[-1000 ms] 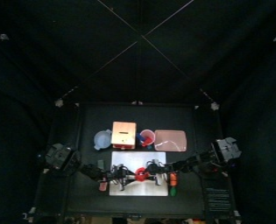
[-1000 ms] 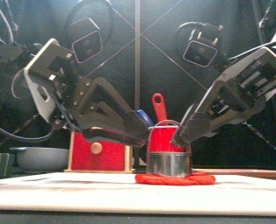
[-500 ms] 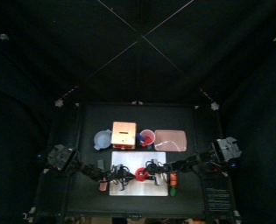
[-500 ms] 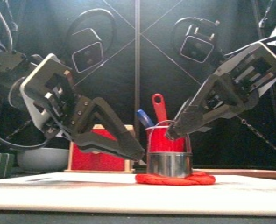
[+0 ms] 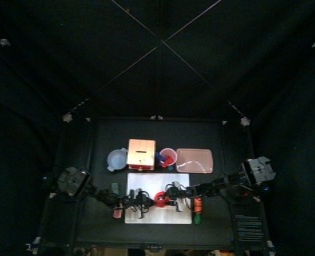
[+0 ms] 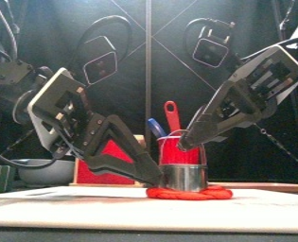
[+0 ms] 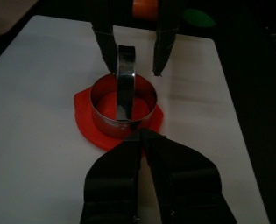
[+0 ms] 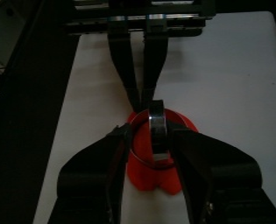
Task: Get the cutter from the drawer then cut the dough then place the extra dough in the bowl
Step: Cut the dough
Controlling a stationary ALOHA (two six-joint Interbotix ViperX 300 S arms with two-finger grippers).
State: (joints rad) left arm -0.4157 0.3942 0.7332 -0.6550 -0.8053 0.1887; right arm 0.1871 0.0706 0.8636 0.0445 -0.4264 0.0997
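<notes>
Step in hand, as I judge it: the cut.
- The round metal cutter (image 6: 182, 177) stands upright on the red dough disc (image 6: 189, 195), both on the white cutting board (image 6: 62, 202).
- A thin lip of dough shows all round the cutter's base.

Right fingers (image 8: 99, 166):
- They are part open, one on each side of the cutter's wire handle.
- The left wrist view shows a gap on one side only, so they grip nothing.
- The cutter sits between and just below their tips.

Left fingers (image 7: 114, 175):
- They are drawn together, tips down at the dough's rim, across the cutter from the right fingers.
- I cannot tell whether they pinch the dough or only press on it.

Doing it well:
- Close the right fingers squarely on the handle and press straight down, perhaps with a slight twist, so the ring shears through to the board.
- Keep the left tips pinning the rim so the disc neither slides nor lifts.
- Soft dough may stick inside the ring.

Surface: the board is smooth and lies flat on the black table (image 5: 106, 235).

Behind the fingers and close together stand four things in a row:
- a blue-grey bowl (image 5: 117, 159) behind the left fingers
- a wooden box (image 5: 142, 153)
- a red cup with knives (image 6: 174, 142)
- a pink tray (image 5: 195, 159) behind the right fingers

Room: black curtains all round.
</notes>
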